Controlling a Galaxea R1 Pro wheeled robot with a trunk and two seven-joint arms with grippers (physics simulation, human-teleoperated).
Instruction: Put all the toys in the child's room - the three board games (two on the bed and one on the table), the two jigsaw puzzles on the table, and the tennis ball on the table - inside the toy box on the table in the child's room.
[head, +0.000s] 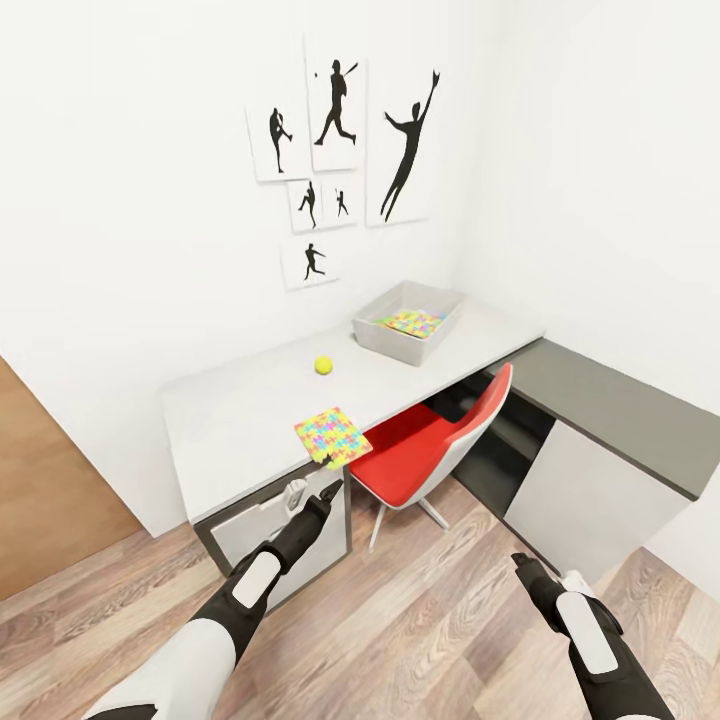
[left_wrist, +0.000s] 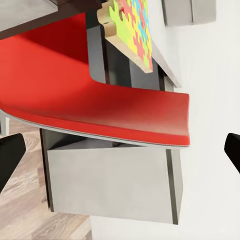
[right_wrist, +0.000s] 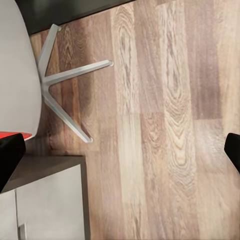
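Observation:
On the white table (head: 240, 420) stands the light grey toy box (head: 385, 340) at the back right, with one jigsaw puzzle (head: 413, 323) lying inside it. The tennis ball (head: 323, 365) rests mid-table. A second jigsaw puzzle (head: 332, 437) (left_wrist: 131, 25) lies at the front edge, partly overhanging. My left gripper (head: 325, 497) (left_wrist: 120, 152) hangs open just below and in front of that puzzle, by the drawers. My right gripper (head: 522, 565) (right_wrist: 120, 152) is open and empty low over the floor. The board games and the bed are out of view.
A red chair (head: 430, 445) (left_wrist: 100, 110) is tucked under the table right of the overhanging puzzle, its metal legs (right_wrist: 65, 85) on the wood floor. The dark grey side desk (head: 620, 400) runs along the right wall. A brown panel (head: 40, 490) stands left.

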